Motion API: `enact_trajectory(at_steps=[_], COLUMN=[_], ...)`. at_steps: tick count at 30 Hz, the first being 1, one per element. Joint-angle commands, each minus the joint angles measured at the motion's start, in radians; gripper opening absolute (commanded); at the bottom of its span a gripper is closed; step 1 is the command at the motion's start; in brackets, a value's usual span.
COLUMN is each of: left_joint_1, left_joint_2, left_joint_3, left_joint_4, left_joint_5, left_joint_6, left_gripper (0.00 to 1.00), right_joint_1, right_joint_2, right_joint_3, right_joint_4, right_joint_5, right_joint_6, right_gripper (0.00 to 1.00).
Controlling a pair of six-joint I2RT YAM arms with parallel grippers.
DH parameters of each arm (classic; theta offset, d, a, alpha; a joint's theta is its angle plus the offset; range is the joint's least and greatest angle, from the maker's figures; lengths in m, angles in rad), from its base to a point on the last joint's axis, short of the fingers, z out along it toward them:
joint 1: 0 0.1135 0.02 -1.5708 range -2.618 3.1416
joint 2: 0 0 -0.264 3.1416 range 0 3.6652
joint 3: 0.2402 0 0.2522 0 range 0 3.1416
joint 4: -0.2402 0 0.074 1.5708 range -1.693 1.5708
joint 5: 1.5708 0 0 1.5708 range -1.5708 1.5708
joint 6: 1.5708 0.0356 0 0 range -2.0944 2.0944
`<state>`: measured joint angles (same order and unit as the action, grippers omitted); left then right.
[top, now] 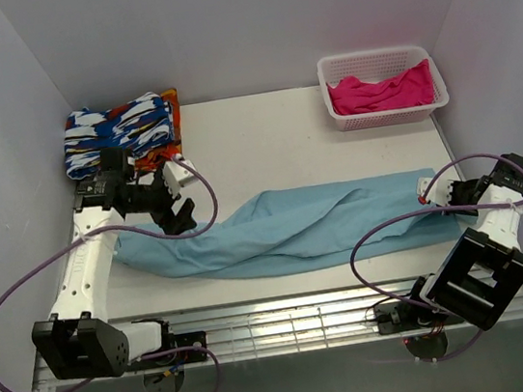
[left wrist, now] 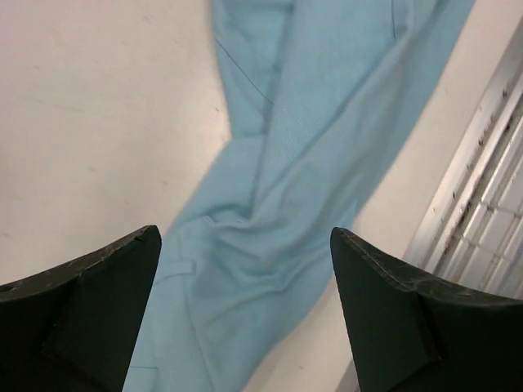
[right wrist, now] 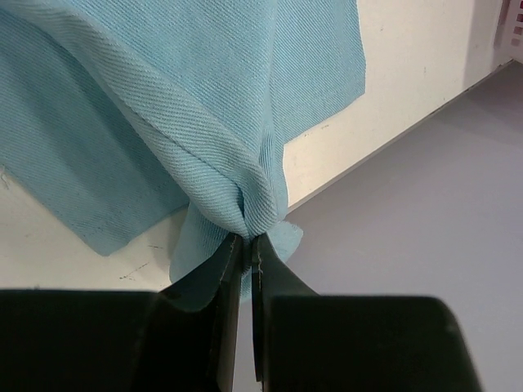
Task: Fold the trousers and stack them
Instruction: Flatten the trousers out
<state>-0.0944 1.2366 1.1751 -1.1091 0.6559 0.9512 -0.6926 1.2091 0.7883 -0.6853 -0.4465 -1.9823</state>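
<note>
One end of the trousers [top: 286, 231] is clamped in the right pincer [right wrist: 248, 239]; the left pincer [left wrist: 245, 245] hangs spread apart over the other end on the desk [top: 263, 137]

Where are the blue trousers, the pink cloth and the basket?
trousers [top: 285, 227]: top view, middle of the cloth.
pink cloth [top: 384, 93]: top view, its middle.
basket [top: 389, 117]: top view, near wall.

Matt, finely ribbed cloth trousers [right wrist: 163, 98]; smooth matt table [left wrist: 82, 122]; white plastic lattice basket [top: 387, 118]
</note>
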Motion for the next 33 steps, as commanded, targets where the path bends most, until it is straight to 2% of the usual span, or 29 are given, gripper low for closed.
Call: enact_trajectory(at_steps=[1, 3, 5, 9, 12, 17, 24, 31, 33], left_joint_1=[0.039, 0.056, 0.145, 0.295, 0.343, 0.338, 0.315, 0.274, 0.265], left_joint_2=[0.064, 0.105, 0.199, 0.388, 0.477, 0.585, 0.667, 0.732, 0.730], left_joint_3=[0.133, 0.120, 0.110, 0.159, 0.204, 0.294, 0.278, 0.245, 0.236], left_joint_4=[-0.034, 0.026, 0.066, 0.017, 0.005, -0.011, -0.024, 0.101, 0.098], left_joint_5=[0.099, 0.018, -0.028, -0.076, -0.081, -0.013, 0.048, -0.025, -0.032], left_joint_6=[-0.139, -0.178, -0.181, -0.076, -0.048, -0.121, -0.169, -0.294, -0.292], left_gripper=[0.95, 0.96, 0.95, 0.91, 0.91, 0.92, 0.93, 0.94, 0.90], right_joint_1=[-0.004, -0.004, -0.004, -0.004, -0.004, -0.004, -0.004, -0.004, -0.004], right_joint_2=[-0.020, -0.019, -0.014, -0.010, -0.003, 0.003, -0.002, 0.003, 0.003], right_joint_3=[-0.006, 0.000, 0.003, 0.014, 0.023, 0.023, 0.022, 0.031, 0.031], right_joint_4=[-0.003, -0.003, -0.003, -0.003, -0.006, -0.008, -0.005, 0.007, 0.009], right_joint_5=[-0.020, -0.023, -0.021, -0.018, -0.018, -0.015, -0.018, -0.023, -0.020], right_joint_6=[-0.162, -0.161, -0.161, -0.150, -0.145, -0.145, -0.150, -0.148, -0.153], right_gripper=[0.08, 0.08, 0.08, 0.08, 0.08, 0.08, 0.08, 0.08, 0.08])
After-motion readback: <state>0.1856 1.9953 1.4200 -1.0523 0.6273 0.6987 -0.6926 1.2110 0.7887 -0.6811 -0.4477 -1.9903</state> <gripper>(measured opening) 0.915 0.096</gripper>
